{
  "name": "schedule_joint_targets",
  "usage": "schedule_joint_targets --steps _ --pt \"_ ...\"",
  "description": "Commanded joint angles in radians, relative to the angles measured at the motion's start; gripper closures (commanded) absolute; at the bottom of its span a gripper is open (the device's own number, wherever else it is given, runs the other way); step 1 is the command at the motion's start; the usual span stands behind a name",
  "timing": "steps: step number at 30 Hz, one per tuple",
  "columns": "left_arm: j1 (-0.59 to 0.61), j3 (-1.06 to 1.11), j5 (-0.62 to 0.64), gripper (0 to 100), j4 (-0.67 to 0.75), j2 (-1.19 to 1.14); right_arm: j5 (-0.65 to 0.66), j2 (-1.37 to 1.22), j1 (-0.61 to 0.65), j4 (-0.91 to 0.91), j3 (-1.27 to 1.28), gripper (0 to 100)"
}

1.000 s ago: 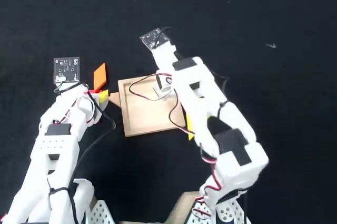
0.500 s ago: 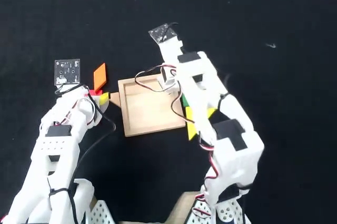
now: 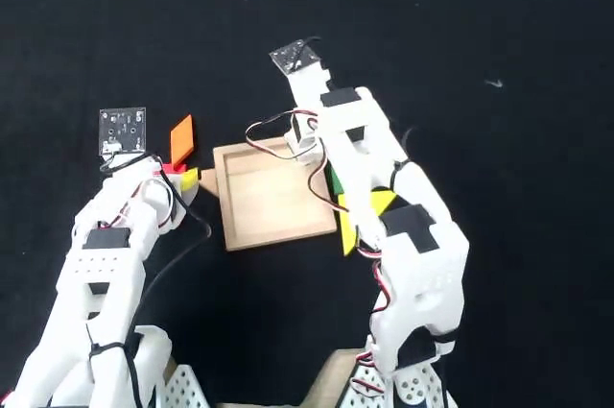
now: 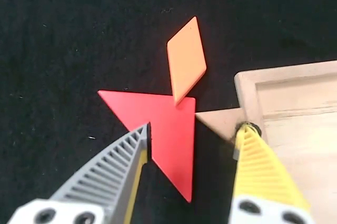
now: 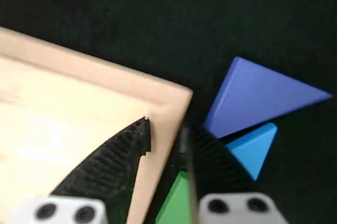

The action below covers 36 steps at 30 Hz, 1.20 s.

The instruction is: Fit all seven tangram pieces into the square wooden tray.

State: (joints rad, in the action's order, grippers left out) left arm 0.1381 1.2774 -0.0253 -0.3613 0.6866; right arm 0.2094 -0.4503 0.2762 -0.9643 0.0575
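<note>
Mostly black table (image 3: 518, 187), wooden tray (image 3: 264, 204) near middle

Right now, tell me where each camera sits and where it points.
High view: fixed above the table, looking down at the tray; both white arms show.
Left wrist view: on the left arm, looking down between its open jaws at the red triangle.
Right wrist view: on the right arm, its jaws over the tray's corner beside the blue triangle.
All three share the tray.
</note>
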Motion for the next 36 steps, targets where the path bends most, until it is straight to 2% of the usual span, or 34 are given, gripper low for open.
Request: schedule_joint_targets --steps 1,10,14,26,36 --pt "-0.001 -0.008 0.012 74 0.017 0.023 0.000 0.008 -0.012 -0.009 -0.042 97.5" --pt "-0.002 -0.008 0.012 74 0.017 0.023 -0.014 0.012 -0.127 -0.060 -0.041 98.0" --pt "-0.002 -0.008 0.012 74 0.017 0.023 -0.124 0.012 -0.170 -0.064 -0.036 98.0" --pt "-0.002 -0.008 0.012 74 0.017 0.023 -0.361 0.012 -0.155 -0.060 -0.042 98.1" --pt "-0.002 -0.010 0.012 74 0.018 0.023 -0.411 0.013 -0.075 -0.066 -0.064 97.6"
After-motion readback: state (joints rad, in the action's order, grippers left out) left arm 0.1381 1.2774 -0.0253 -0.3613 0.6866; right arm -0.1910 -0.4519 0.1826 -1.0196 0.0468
